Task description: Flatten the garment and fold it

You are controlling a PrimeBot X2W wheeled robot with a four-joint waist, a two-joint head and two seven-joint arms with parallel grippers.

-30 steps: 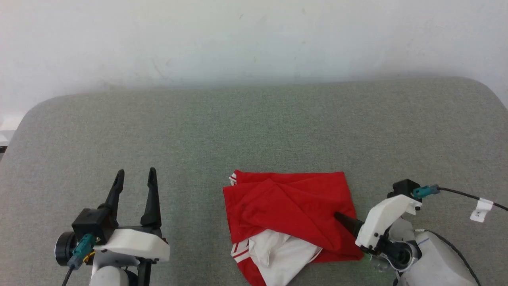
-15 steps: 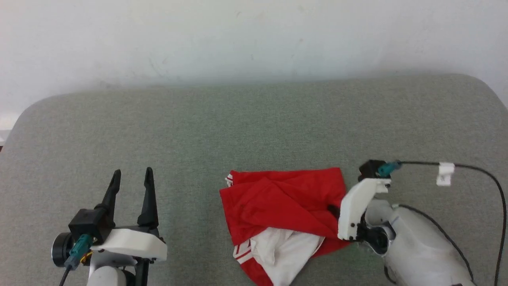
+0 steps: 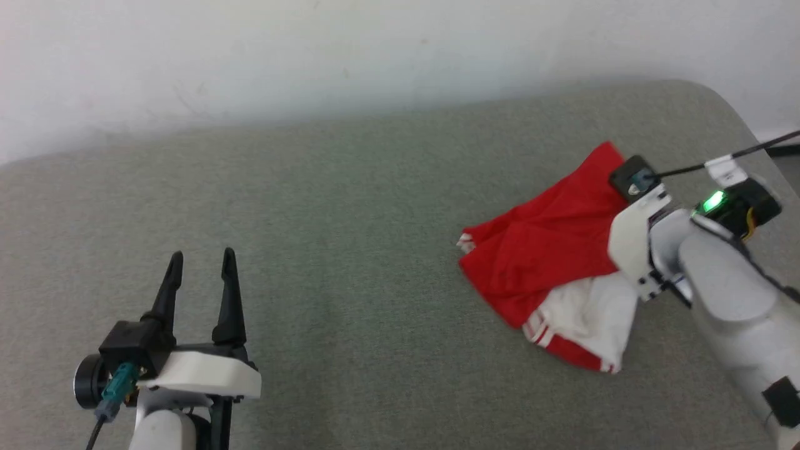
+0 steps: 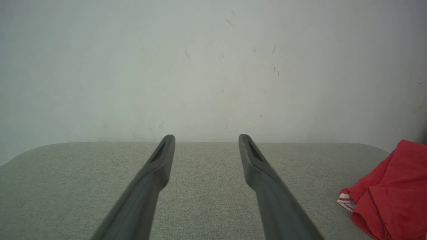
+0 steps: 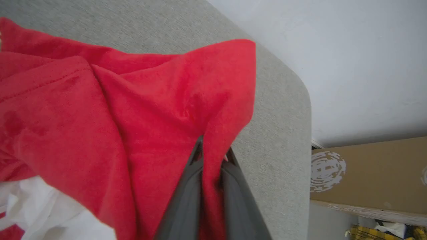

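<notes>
A scuffed white wall backs the grey fabric-covered bench with rounded corners. The crumpled red jersey garment lies at the bench's right side, near the far right corner, with its white striped-trim sleeve on the near side. A brown cardboard box stands beyond the bench edge. The right pincer is narrowed onto a red fold. The left pincer stands wide at the near left, well apart from the garment.
</notes>
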